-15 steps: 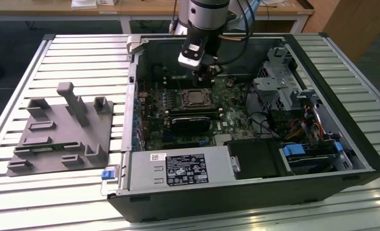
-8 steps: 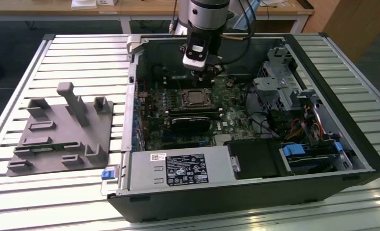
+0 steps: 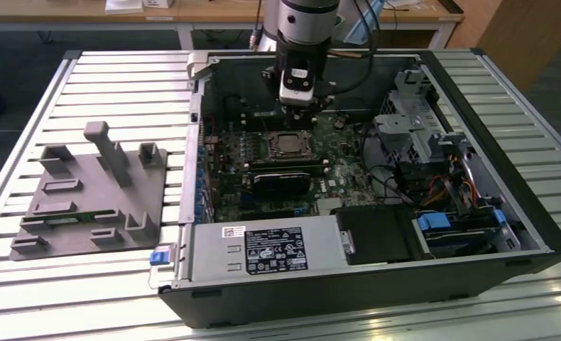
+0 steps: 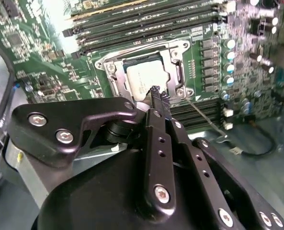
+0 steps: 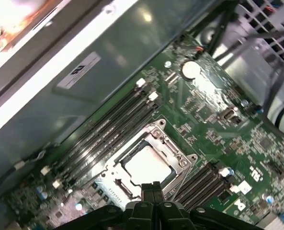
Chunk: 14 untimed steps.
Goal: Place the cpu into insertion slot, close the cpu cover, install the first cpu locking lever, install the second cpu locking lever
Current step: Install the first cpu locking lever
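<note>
Silvery square chip [image 4: 144, 76] sits under silver frame cover [image 4: 176, 72]; black pincer [image 5: 151, 187], closed and empty, hovers beside. Judged lever stage: wire lever [image 4: 204, 117] needs precise pressing.

Bench = slatted alu table [image 3: 119, 71], bright glare on nearest slats. Behind it: wooden desk [image 3: 224, 13] w/ white legs, dark floor [image 3: 25, 42] beneath. Exterior view's right: upright wood panel [image 3: 518, 28].

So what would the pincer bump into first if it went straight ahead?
The pincer would probably hit the metal frame around the chip first; depth is unclear, so maybe the chip itself.
</note>
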### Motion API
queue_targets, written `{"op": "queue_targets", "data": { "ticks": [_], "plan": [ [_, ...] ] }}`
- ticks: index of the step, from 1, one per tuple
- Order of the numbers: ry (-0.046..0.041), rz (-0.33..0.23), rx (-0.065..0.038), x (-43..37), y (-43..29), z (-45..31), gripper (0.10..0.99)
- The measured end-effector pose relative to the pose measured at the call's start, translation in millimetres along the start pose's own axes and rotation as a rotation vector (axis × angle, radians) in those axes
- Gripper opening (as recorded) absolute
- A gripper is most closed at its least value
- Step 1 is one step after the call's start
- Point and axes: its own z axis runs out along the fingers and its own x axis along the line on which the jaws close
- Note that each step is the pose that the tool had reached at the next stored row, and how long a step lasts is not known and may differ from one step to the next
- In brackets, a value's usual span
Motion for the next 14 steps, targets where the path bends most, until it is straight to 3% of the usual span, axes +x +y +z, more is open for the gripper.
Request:
{"op": "queue_targets", "data": {
  "ticks": [8, 14],
  "plan": [
    [0.0022, -0.144, 0.006, 0.0, 0.0, 0.6, 0.106],
    [0.0029, -0.205, 0.008, 0.7, -0.7, 0.9, 0.106]
  ]
}}
